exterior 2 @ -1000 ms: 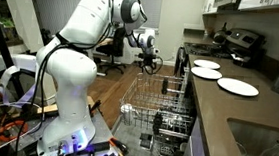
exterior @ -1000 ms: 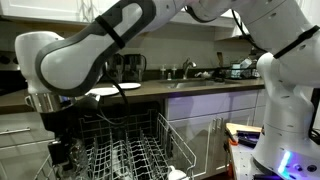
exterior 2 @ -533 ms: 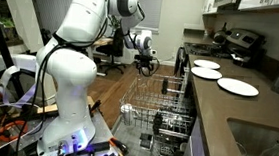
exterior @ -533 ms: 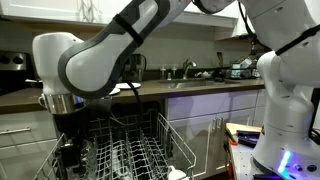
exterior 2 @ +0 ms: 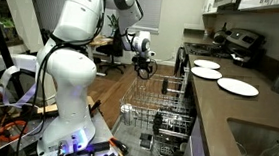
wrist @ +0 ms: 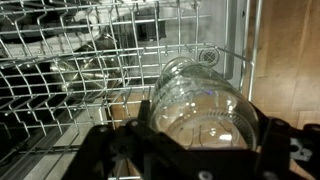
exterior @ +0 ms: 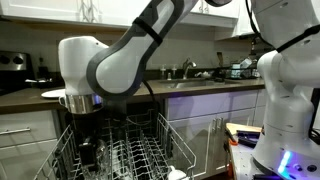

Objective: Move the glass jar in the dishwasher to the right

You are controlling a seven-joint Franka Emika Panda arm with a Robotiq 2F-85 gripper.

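Note:
In the wrist view the clear glass jar (wrist: 200, 92) fills the space between my gripper's (wrist: 200, 118) two black fingers (wrist: 143, 118), which press against its sides. The light-grey wire rack (wrist: 60, 80) of the open dishwasher lies beneath and behind it. In both exterior views my gripper (exterior: 88, 150) (exterior 2: 143, 68) hangs down over the pulled-out rack (exterior: 140, 155) (exterior 2: 163, 100), near its far end from the dishwasher body. The jar itself can just be made out in the exterior views.
White plates (exterior 2: 237, 87) lie on the dark counter (exterior 2: 247, 112) beside the rack. White cabinet drawers (exterior: 25, 125) stand next to the dishwasher. A sink with a faucet (exterior: 186, 68) is further along the counter. The robot's base (exterior 2: 66, 122) stands close to the rack.
My arm and gripper have moved to the right across the rack in an exterior view, with the jar staying between the fingers.

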